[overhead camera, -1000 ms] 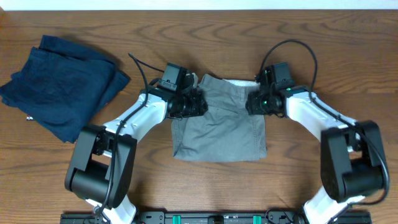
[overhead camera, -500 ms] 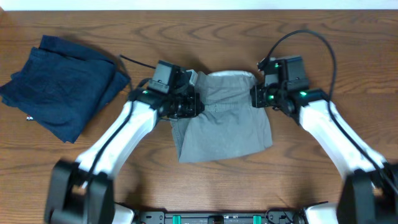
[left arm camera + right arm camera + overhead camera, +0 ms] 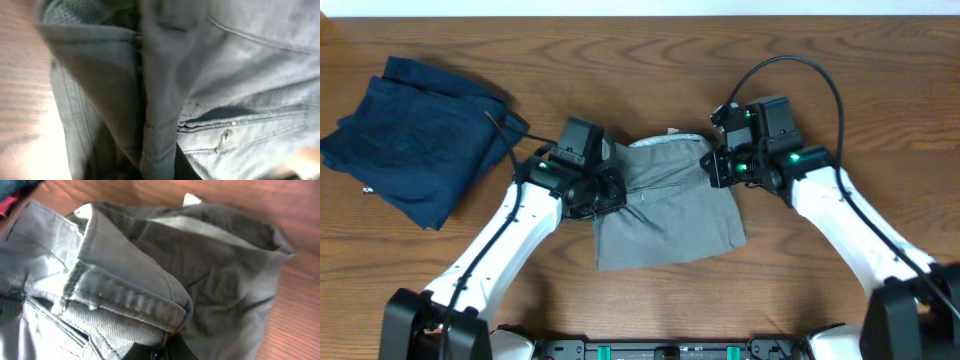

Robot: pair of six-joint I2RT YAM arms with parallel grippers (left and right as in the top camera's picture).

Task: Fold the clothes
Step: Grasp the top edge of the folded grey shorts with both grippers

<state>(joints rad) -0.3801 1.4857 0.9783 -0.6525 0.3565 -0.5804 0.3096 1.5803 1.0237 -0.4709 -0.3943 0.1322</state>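
The brown wooden table (image 3: pixel 770 300) holds everything. The grey shorts (image 3: pixel 670 215) lie spread out between the two sets of jaws, and their top edge is bunched up. The left jaws pinch the left side, about halfway down. The right jaws pinch the top right corner. Both are closed tight on the cloth. The cloth is woven, with neat sewn lines and a pale inside (image 3: pixel 200 227). A dark blue folded garment (image 3: pixel 415 135) lies well out beyond the left jaws. A small white label (image 3: pixel 192 199) sticks up just past the right jaws. It is too small to read.

Perhaps a robotics lab: wooden table (image 3: pixel 650 40), left arm (image 3: pixel 510 235) and right arm (image 3: pixel 850 215) on a black base rail (image 3: pixel 670 351).
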